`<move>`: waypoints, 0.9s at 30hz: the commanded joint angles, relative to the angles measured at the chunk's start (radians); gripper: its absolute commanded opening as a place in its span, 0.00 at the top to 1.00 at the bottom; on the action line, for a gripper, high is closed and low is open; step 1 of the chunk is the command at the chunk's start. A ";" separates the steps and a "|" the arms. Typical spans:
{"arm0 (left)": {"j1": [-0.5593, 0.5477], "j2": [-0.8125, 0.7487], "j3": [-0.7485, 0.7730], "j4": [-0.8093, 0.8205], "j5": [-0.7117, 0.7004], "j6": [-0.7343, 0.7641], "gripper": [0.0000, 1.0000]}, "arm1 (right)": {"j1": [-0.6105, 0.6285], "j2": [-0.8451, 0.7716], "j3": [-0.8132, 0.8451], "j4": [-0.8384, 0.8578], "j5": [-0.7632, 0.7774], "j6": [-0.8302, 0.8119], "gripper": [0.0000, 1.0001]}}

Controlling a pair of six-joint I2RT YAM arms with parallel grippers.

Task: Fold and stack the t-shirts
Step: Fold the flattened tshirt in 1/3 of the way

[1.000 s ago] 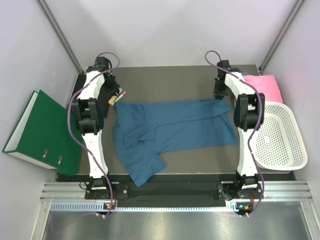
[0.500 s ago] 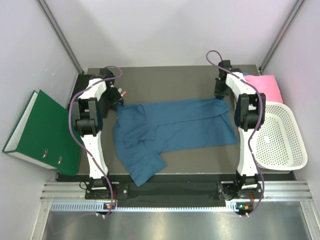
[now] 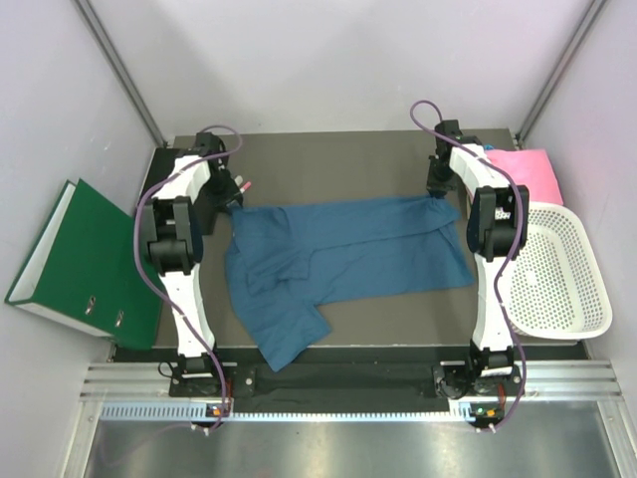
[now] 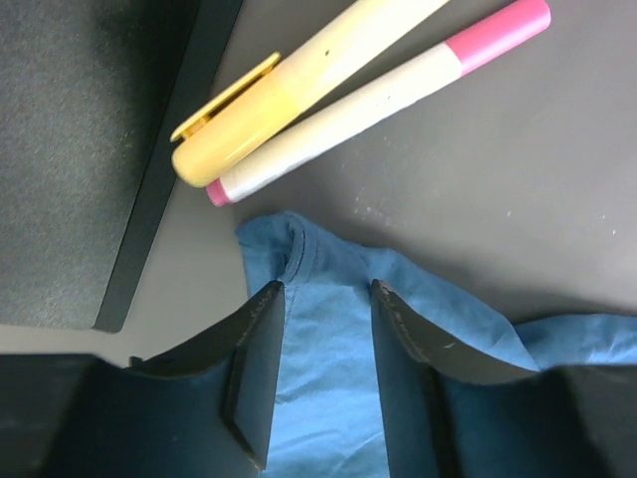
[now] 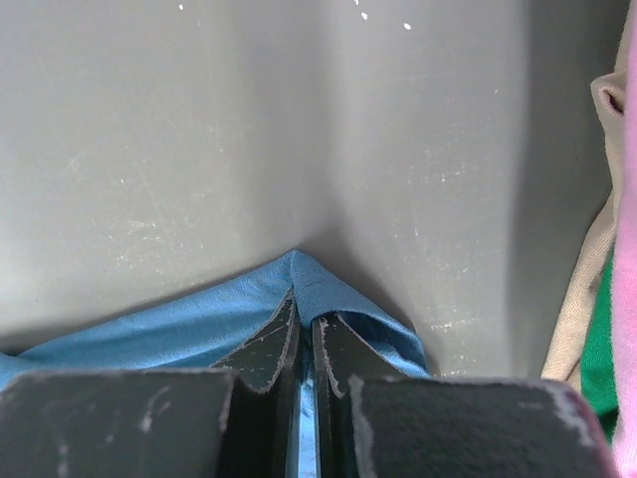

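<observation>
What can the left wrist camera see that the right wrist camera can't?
Only the left wrist view shows two pens, a yellow pen and a pink-tipped marker, lying by a corner of the blue t-shirt, with the left gripper open over it. Only the right wrist view shows a strip of the pink t-shirt at its edge, and the right gripper pinched shut on a blue corner. Both show the blue t-shirt on the grey table.

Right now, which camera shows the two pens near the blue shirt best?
Left wrist: the yellow pen and pink-tipped pen lie side by side, large and sharp, just beyond the blue shirt corner. Top view shows only a tiny speck; right wrist none.
</observation>
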 commanded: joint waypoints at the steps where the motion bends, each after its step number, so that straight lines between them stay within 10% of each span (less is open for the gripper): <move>1: -0.010 0.048 0.051 0.024 -0.012 0.007 0.64 | -0.020 -0.030 -0.019 0.036 -0.001 -0.002 1.00; 3: -0.012 0.050 0.077 0.024 -0.020 0.010 1.00 | -0.020 -0.032 -0.019 0.036 -0.004 -0.001 1.00; 27: -0.010 0.091 0.266 0.032 -0.049 -0.008 1.00 | -0.028 -0.035 -0.035 0.087 -0.008 0.015 1.00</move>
